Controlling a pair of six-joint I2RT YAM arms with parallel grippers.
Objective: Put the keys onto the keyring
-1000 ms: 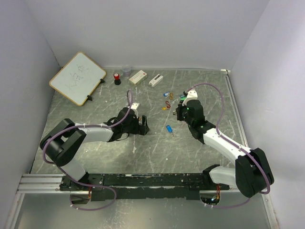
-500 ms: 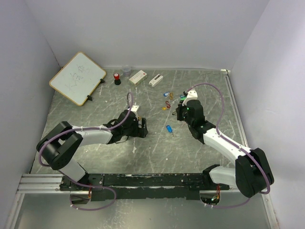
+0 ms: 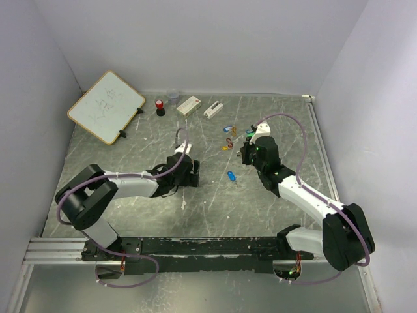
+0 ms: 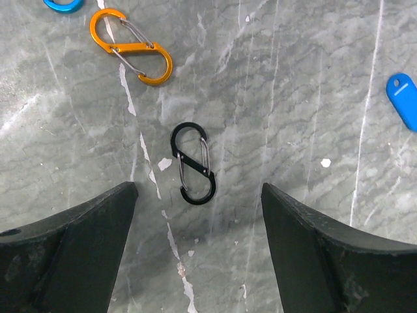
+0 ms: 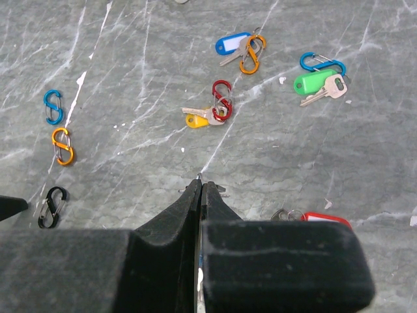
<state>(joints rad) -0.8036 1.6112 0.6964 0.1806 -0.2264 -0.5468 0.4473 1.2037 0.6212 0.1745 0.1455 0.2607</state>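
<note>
My left gripper (image 4: 199,188) is open, low over the table, its tips either side of a black S-clip (image 4: 192,163). An orange S-clip (image 4: 130,47) lies beyond it, and a blue-tagged key (image 4: 404,101) lies to the right, also in the top view (image 3: 231,175). My right gripper (image 5: 201,182) is shut; a thin metal tip, seemingly a small key, pokes out between the fingertips. Ahead of it lie a yellow-tagged key (image 5: 195,119) on a red clip, a blue-tagged key (image 5: 232,44) with an orange clip and a green-tagged key (image 5: 314,82) by a blue clip. A red tag (image 5: 324,218) lies at its right.
A blue S-clip (image 5: 52,106), an orange one (image 5: 62,145) and the black one (image 5: 51,207) lie left of the right gripper. A whiteboard (image 3: 104,106), a red-topped item (image 3: 159,107), a clear cup (image 3: 172,96) and two white boxes (image 3: 188,105) stand at the back.
My left arm has shifted slightly, the gripper drawing a little back and left. My right arm has not moved.
</note>
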